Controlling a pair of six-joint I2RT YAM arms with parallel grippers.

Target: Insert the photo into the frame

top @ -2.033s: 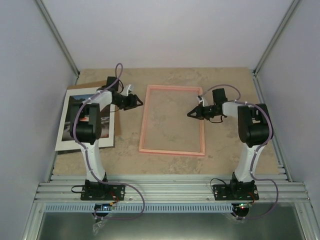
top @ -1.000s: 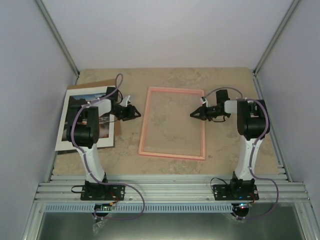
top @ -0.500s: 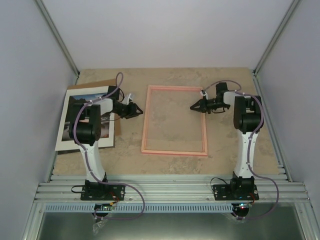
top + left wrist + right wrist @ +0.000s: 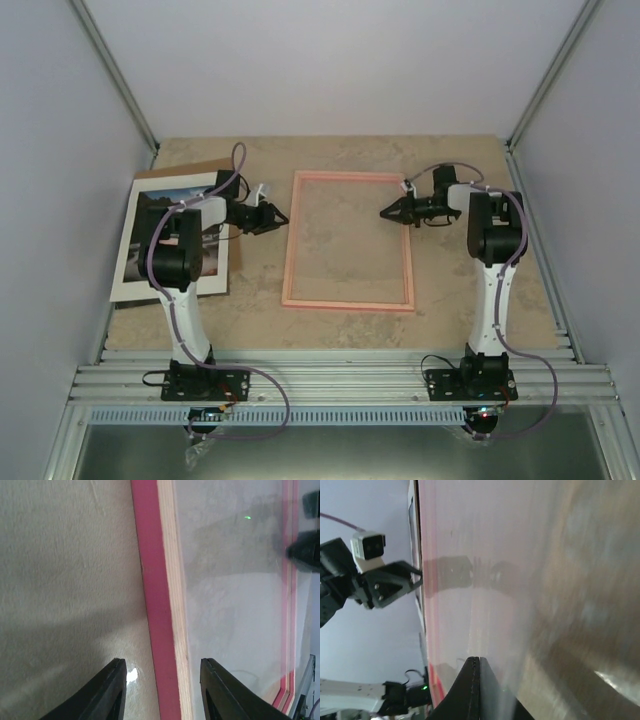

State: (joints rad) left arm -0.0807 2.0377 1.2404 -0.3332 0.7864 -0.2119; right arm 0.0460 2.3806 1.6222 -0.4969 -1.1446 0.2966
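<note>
The pink frame (image 4: 290,250) lies flat mid-table, with a clear pane inside it. The photo (image 4: 138,215) lies face up at the left on a brown backing board (image 4: 190,166), partly hidden by the left arm. My left gripper (image 4: 277,216) is open at the frame's left rail. In the left wrist view its fingers (image 4: 107,690) stand either side of that rail (image 4: 155,580), gripper (image 4: 162,662) empty. My right gripper (image 4: 384,213) is shut on the edge of the pane near the frame's top right. In the right wrist view its tips (image 4: 475,659) are pressed together.
Grey walls close in both sides and the back. An aluminium rail (image 4: 340,380) runs along the near edge by the arm bases. The left gripper (image 4: 385,587) shows across the frame in the right wrist view.
The frame has turned from slightly skewed to nearly square with the table. My right gripper has moved farther back, tips still shut. My left gripper has settled at the left rail.
</note>
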